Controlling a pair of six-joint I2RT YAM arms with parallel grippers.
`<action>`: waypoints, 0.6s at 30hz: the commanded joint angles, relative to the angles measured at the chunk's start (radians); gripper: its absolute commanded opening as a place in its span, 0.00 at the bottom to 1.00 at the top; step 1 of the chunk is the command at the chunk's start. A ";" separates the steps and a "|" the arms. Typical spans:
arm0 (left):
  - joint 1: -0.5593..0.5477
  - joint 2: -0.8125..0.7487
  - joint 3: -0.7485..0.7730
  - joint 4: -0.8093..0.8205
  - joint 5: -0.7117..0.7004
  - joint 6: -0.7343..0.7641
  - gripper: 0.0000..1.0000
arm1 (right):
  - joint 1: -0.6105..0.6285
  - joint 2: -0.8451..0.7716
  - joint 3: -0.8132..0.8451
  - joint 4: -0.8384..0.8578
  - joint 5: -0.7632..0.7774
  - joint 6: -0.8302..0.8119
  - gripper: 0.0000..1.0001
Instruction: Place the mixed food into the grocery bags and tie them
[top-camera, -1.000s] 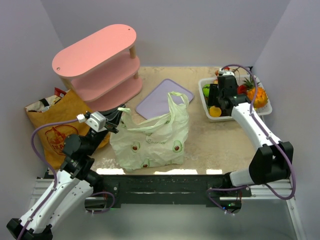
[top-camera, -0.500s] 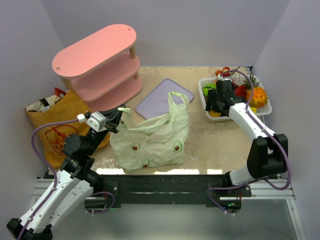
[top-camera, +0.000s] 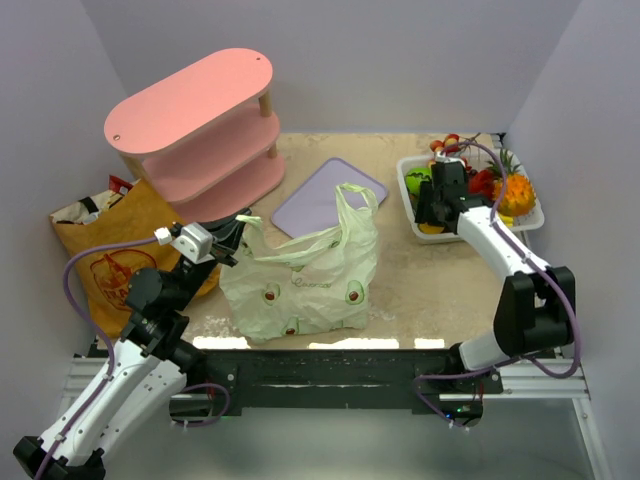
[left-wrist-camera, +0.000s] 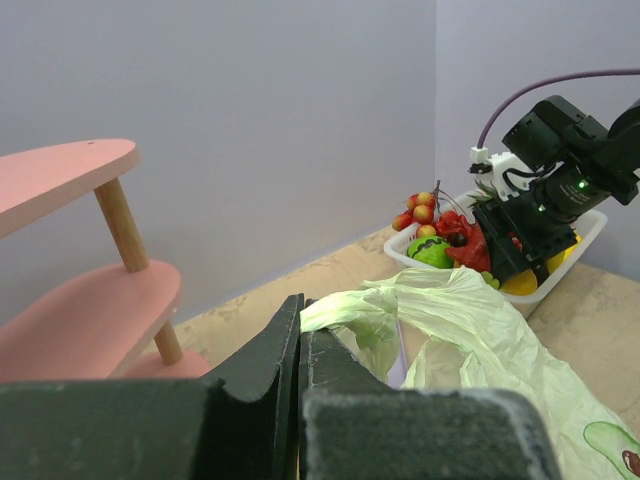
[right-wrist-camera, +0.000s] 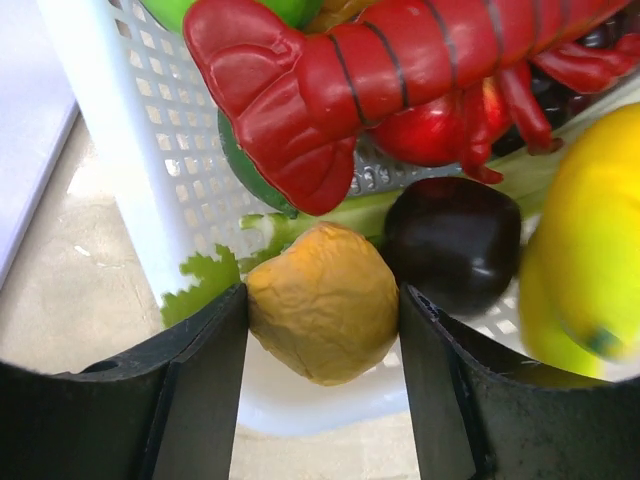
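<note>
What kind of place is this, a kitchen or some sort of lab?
Most likely a robot test booth, not a kitchen: plain lavender walls box in the table, and the white basket holds toy food such as a plastic lobster.

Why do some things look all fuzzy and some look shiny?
Right wrist view: the yellow fruit at the right edge is blurred, being very close; the red lobster and dark plum carry glossy highlights. Left wrist view: the left gripper fills the bottom, dark and soft. Top view: evenly lit, sharp.

paper bag (top-camera: 100, 262) left of plastic bag (top-camera: 305, 275), basket (top-camera: 412, 212) far right
</note>
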 joint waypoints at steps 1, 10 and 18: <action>0.005 0.002 0.013 0.036 0.005 0.017 0.00 | -0.001 -0.178 0.054 -0.044 0.022 0.009 0.31; 0.003 0.014 0.015 0.037 0.015 0.011 0.00 | 0.272 -0.406 0.131 0.113 -0.337 0.023 0.15; 0.005 0.006 0.012 0.037 0.008 0.014 0.00 | 0.586 -0.245 0.148 0.276 -0.668 -0.037 0.13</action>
